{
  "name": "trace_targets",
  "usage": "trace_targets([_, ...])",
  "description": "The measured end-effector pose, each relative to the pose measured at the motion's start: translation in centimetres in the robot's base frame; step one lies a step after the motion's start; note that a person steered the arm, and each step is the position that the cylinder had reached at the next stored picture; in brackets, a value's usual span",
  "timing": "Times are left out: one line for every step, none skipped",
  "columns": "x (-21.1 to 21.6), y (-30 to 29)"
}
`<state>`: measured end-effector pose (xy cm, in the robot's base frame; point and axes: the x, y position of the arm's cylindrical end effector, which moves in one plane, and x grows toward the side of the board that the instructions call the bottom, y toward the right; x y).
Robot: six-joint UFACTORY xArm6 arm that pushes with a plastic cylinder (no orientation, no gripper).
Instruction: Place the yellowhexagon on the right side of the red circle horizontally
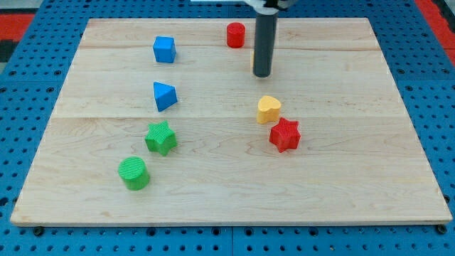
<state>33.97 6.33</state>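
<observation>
Yellow hexagon [254, 61] showing only as a thin yellow-orange sliver at the left edge of the dark rod, just above my tip [261, 75] and mostly hidden behind the rod, so neither shape nor contact can be told. Red circle [235, 34] up and to the view's left of my tip, near the board's top edge, close to the sliver yet apart from it. No jaws to report on this arm - just a straight rod, neither clenched nor released on anything. Below my tip and a touch to the view's right, yellow heart [269, 109]; just past it, lower and further right, red star [284, 134], the two nearly touching. Well to the view's left of my tip, blue cube [164, 50] a little higher and blue triangle [164, 95] a little lower. Further down on that side, green star [161, 137], then green cylinder [134, 173] nearest the view's bottom left. All resting on a pale wooden board [341, 163] set on a blue pegboard [21, 71].
</observation>
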Motion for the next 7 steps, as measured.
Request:
trace_targets([-3.2,-1.9])
trace_targets([-2.1,-3.7])
trace_targets([-3.9,-3.3])
trace_targets([-4.7,-0.1])
trace_targets([-6.0,2.3])
trace_targets([-7.9,2.6])
trace_targets([-1.5,3.8])
